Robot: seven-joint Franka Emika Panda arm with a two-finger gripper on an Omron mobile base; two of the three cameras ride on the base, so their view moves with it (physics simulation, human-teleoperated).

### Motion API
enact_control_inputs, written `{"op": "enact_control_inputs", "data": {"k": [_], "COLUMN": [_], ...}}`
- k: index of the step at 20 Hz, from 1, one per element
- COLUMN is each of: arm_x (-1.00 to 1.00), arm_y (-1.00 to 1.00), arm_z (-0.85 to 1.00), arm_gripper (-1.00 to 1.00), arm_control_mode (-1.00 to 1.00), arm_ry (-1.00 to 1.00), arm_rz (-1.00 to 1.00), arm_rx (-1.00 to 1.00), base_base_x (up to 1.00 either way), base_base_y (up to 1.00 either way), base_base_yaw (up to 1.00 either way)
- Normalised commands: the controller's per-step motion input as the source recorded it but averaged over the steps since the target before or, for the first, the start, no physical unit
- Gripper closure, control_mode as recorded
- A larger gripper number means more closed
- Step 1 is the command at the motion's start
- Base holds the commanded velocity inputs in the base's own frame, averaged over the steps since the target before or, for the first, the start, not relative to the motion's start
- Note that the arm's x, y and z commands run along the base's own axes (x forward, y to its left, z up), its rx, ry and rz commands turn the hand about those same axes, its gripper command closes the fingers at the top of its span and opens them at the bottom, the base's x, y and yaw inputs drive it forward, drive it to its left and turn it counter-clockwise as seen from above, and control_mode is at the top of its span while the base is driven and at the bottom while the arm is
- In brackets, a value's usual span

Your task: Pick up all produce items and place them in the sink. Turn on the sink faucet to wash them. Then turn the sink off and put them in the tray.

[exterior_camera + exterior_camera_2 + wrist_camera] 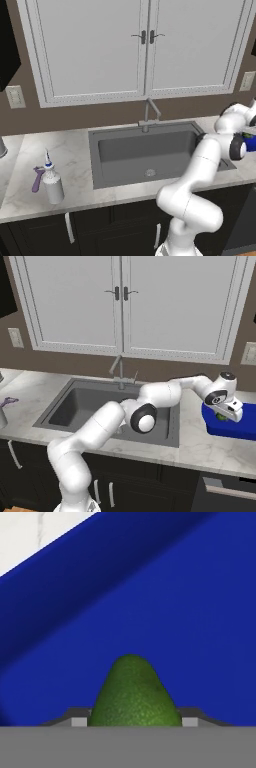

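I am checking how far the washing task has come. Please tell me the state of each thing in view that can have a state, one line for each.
green fruit: between the gripper's fingers, over the tray
gripper: closed on the green fruit
tray: on the counter, right of the sink
sink: nothing in it
faucet: no water running
cabinet doors: shut

I'm seeing a white spray bottle (52, 184) standing on the marble counter (70, 155), with a purple tool (37, 178) lying just beside it; an outlet (15, 96) is sitting on the wall above the bottle, white cabinet doors (142, 45) hanging higher still.
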Motion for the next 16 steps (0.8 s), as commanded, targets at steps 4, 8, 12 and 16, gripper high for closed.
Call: {"op": "enact_control_inputs", "data": {"k": [4, 8, 12, 16], "arm_x": [0.03, 0.0, -0.22, -0.39], "arm_y": [-0.16, -0.04, 0.07, 0.33], "arm_z": [-0.01, 0.0, 0.0, 0.06], "arm_gripper": [-1.0, -1.0, -1.0, -1.0], "arm_control_mode": [-1.0, -1.0, -1.0, -1.0], "arm_ry": [0.0, 0.0, 0.0, 0.0], "arm_rz": [0.0, 0.0, 0.0, 0.0], "arm_rx": [0.01, 0.01, 0.0, 0.0], "base_base_x": [0.0, 0.0, 0.0, 0.0], "base_base_y": [0.0, 0.0, 0.0, 0.0], "base_base_yaw": [0.0, 0.0, 0.0, 0.0]}}
